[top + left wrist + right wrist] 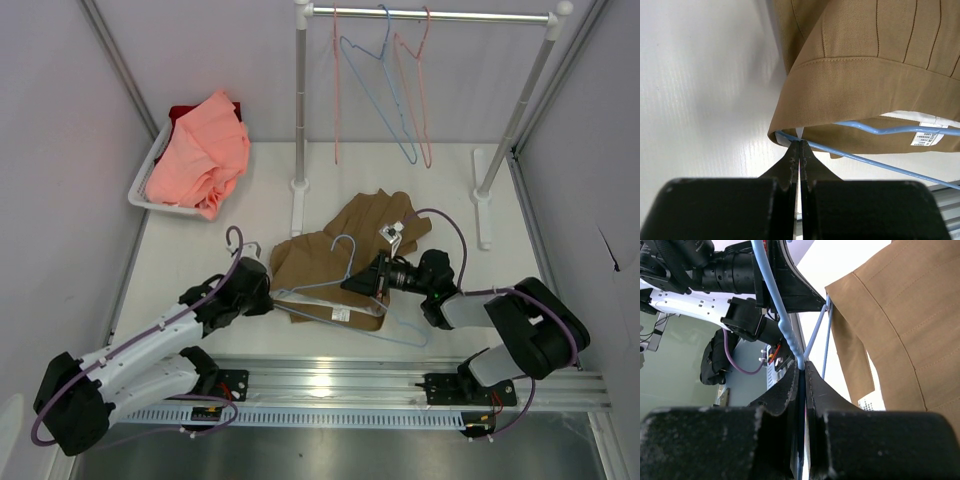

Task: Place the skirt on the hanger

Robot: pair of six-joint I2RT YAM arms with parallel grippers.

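Observation:
The tan-brown skirt [345, 255] lies crumpled at the table's middle. The pale blue hanger [350, 248] lies across its near part, hook pointing away. My left gripper [268, 296] is at the skirt's left waistband corner. In the left wrist view the gripper [800, 143] is shut on a bit of white waistband lining of the skirt [860, 85], with the hanger wire [880, 131] running through the waist opening beside a small label [924, 139]. My right gripper [354, 284] is shut on the hanger wire [772, 287] at its twisted neck, next to the skirt [905, 315].
A clothes rail [430, 14] stands at the back with pink hangers [425, 90] and a blue one [385, 90] hanging from it; its feet [298, 205] rest on the table. A white basket [150, 175] with a salmon-pink garment [205, 150] sits back left.

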